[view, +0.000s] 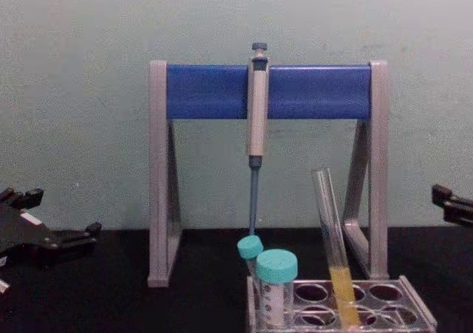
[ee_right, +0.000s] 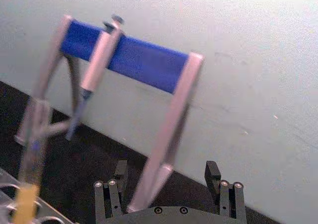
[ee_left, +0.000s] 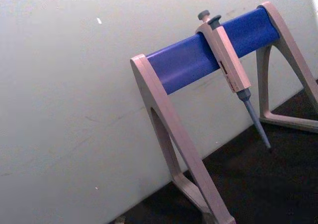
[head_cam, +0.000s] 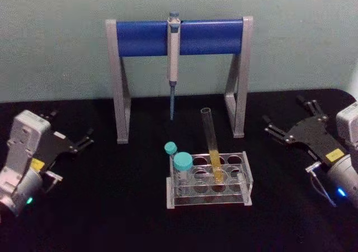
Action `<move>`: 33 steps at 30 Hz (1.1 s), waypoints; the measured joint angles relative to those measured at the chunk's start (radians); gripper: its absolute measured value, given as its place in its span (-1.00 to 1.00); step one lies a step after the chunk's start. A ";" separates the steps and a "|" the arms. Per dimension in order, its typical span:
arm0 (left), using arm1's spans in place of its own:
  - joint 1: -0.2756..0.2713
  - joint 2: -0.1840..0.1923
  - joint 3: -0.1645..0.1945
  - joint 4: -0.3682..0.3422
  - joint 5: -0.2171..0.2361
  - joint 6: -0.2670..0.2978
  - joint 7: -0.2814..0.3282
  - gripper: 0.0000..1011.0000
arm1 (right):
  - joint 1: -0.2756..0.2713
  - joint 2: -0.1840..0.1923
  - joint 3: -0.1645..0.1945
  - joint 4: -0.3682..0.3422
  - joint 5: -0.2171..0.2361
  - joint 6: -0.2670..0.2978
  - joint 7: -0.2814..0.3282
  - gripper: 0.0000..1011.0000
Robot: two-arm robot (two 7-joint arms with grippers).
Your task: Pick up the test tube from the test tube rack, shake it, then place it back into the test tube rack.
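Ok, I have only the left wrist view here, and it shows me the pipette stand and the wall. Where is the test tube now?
Observer: The test tube stands leaning in the test tube rack, in front of the pipette stand.
Operator: Does any claw hold it?
Observer: No. The right claw is open, off to the rack's right, not touching it.
Operator: And my left claw?
Observer: The left claw is open too, far off to the rack's left.
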 joint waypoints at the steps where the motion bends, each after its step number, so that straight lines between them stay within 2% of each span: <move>1: 0.000 0.000 0.000 0.000 0.000 0.000 0.000 0.98 | 0.000 -0.001 0.000 -0.004 0.004 -0.003 0.009 0.98; 11: 0.000 0.000 0.000 0.000 0.000 0.000 0.000 0.98 | -0.004 0.012 -0.008 -0.059 0.059 -0.006 0.159 0.98; 17: 0.000 0.000 0.000 0.000 0.000 0.000 0.000 0.98 | 0.001 0.008 -0.018 -0.063 0.091 0.002 0.236 0.98; 24: 0.000 0.000 0.000 0.000 0.000 0.000 0.000 0.98 | 0.027 -0.021 -0.034 -0.038 0.129 0.031 0.322 0.98; 33: 0.000 0.000 0.000 0.000 0.000 0.000 0.000 0.98 | 0.075 -0.067 -0.041 0.008 0.164 0.098 0.385 0.98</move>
